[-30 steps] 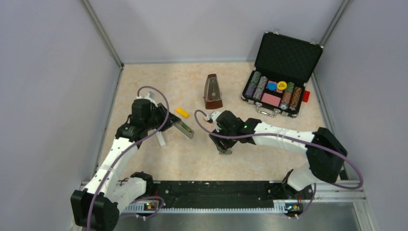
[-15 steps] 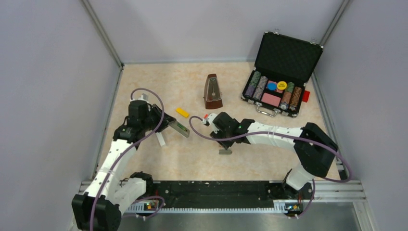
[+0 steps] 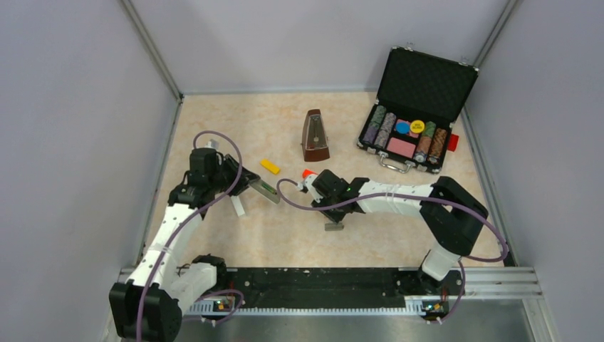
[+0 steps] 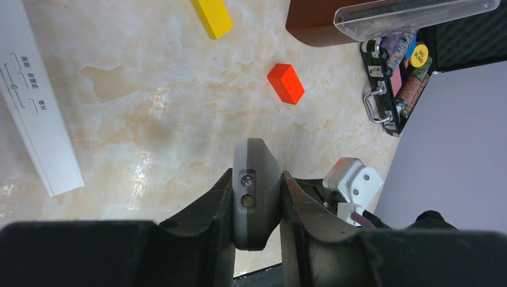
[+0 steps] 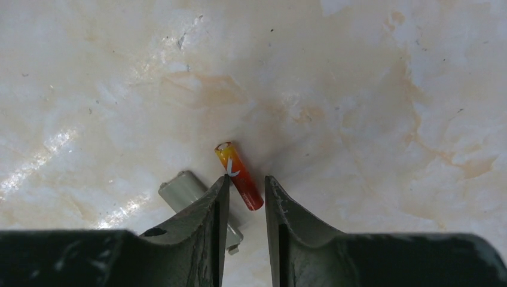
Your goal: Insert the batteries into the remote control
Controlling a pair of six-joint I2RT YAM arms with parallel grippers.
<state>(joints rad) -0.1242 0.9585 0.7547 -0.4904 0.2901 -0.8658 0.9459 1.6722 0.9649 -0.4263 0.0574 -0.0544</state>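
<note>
1. Clamping the grey remote (image 4: 256, 161) end-on between its fingers, the left gripper (image 4: 256, 182) hangs near the bench's (image 3: 235, 128) left edge.
2. Mid-bench, the right gripper's (image 5: 246, 186) fingers stand narrowly parted; the red-orange battery (image 5: 238, 173) lies flat, its lower end in their gap.
3. The grey cover (image 5: 188, 190) lies just beside one finger.

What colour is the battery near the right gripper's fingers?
The battery is red fading to orange-yellow, seen best in the right wrist view.
</note>
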